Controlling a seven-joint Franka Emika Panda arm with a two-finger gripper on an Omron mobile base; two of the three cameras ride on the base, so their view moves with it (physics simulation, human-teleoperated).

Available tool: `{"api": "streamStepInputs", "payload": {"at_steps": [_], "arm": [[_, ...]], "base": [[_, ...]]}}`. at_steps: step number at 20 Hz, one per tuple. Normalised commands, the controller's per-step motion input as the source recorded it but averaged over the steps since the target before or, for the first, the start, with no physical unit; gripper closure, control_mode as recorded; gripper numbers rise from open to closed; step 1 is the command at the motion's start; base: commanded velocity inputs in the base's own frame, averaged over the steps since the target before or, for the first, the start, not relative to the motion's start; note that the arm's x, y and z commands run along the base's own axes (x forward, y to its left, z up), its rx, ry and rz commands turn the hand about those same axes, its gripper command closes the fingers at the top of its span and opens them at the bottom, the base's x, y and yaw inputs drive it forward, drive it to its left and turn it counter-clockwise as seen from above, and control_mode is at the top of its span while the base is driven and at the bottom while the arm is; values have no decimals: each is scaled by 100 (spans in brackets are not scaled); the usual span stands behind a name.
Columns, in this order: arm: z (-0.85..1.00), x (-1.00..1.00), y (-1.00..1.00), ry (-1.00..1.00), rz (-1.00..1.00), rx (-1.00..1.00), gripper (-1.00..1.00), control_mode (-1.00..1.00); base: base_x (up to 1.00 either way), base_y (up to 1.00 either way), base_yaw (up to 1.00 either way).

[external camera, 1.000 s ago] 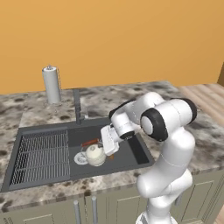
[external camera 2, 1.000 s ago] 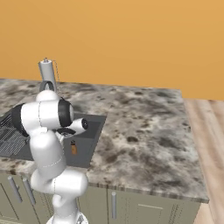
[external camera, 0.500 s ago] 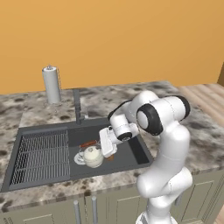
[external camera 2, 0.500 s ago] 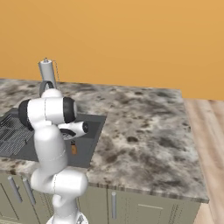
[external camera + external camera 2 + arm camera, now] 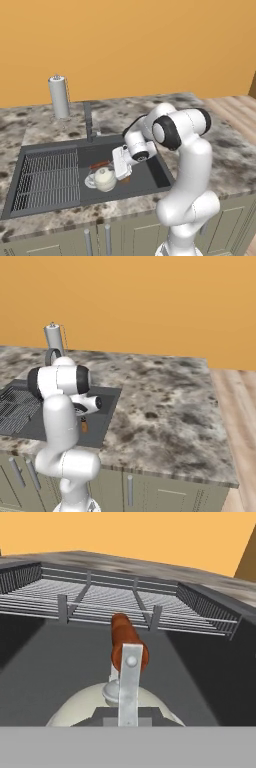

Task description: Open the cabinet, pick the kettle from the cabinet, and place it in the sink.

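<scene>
The marbled countertop (image 5: pixel 45 127) carried the sink (image 5: pixel 150 172), a dark basin with a ribbed wire rack (image 5: pixel 47 177) on its left half and a slim faucet (image 5: pixel 89 120) at its back edge, a paper-towel roll (image 5: pixel 59 96) standing behind it on the stone. The white arm (image 5: pixel 187 165) bent down from the front of the counter into the right half of the basin, its hand low beside the kettle (image 5: pixel 103 178). The kettle sat inside the sink, at or just above the floor, right of the rack; whether its base touched the floor could not be told. The gripper (image 5: pixel 120 167) had its jaws drawn together, apparently on the kettle's wire handle near the reddish-brown wooden grip (image 5: pixel 127 643), which rose directly ahead in the hand view above the cream lid (image 5: pixel 116 704). The step in hand looked like the release. To do it well, the hand should settle the kettle flat on the basin floor first, then part the jaws fully and lift straight up along the handle's plane, so the wire would not snag and tip the kettle toward the rack.
</scene>
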Motion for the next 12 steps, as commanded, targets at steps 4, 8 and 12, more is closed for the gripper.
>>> {"api": "streamStepInputs", "payload": {"at_steps": [4, 8, 12], "arm": [[-13, 12, 14, 3, 0, 0, 100, -100], [-17, 14, 22, 4, 0, 0, 100, -100], [-16, 18, 11, 1, 0, 0, 100, -100]], "base": [[0, 0, 0], [0, 0, 0], [0, 0, 0]]}}
